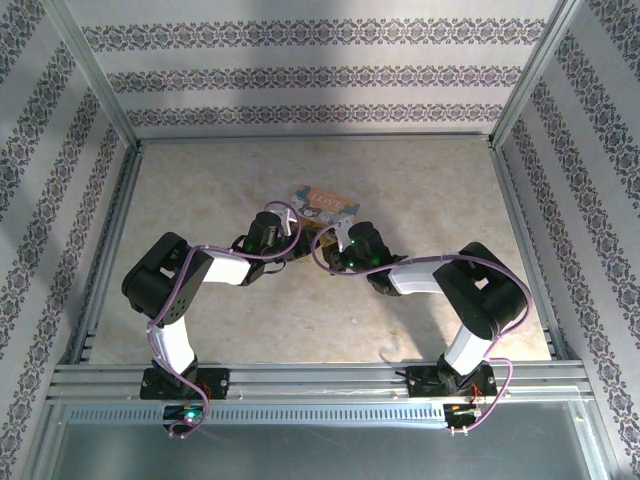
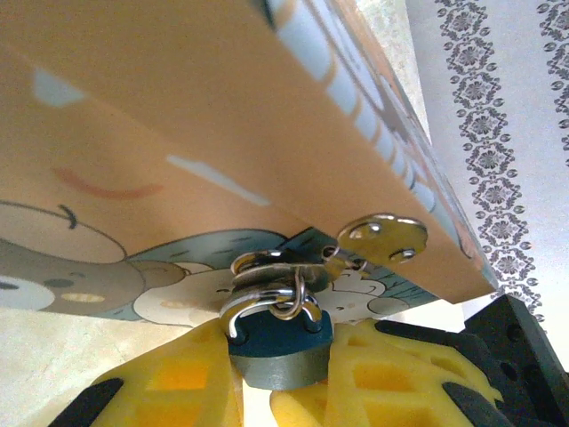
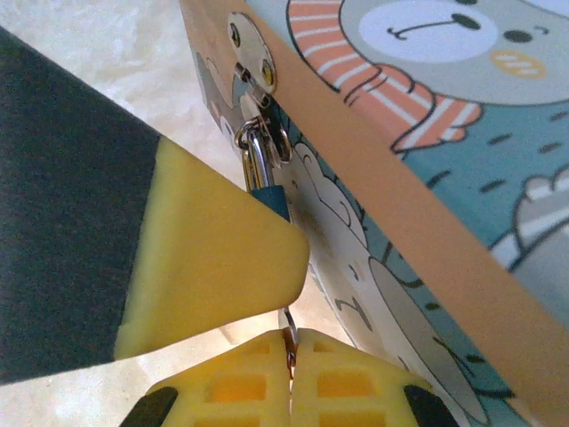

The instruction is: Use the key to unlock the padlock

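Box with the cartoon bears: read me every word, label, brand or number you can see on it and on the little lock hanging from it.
Nothing can be quoted.
Box lid, top view: white lettering, too small to read.
Lid, left wrist view: pale letters seen at a steep slant, unreadable.
Side, right wrist view: bear drawings, no words.
Padlock: no brand or number legible.

Bright, even overhead light; soft shadows; wrist close-ups slightly blurred near edges.

Black-and-white left arm (image 1: 180, 300) and right arm (image 1: 470, 300), lilac cables (image 1: 318, 252), yellow grid-patterned pads (image 2: 373, 374) on black jaws
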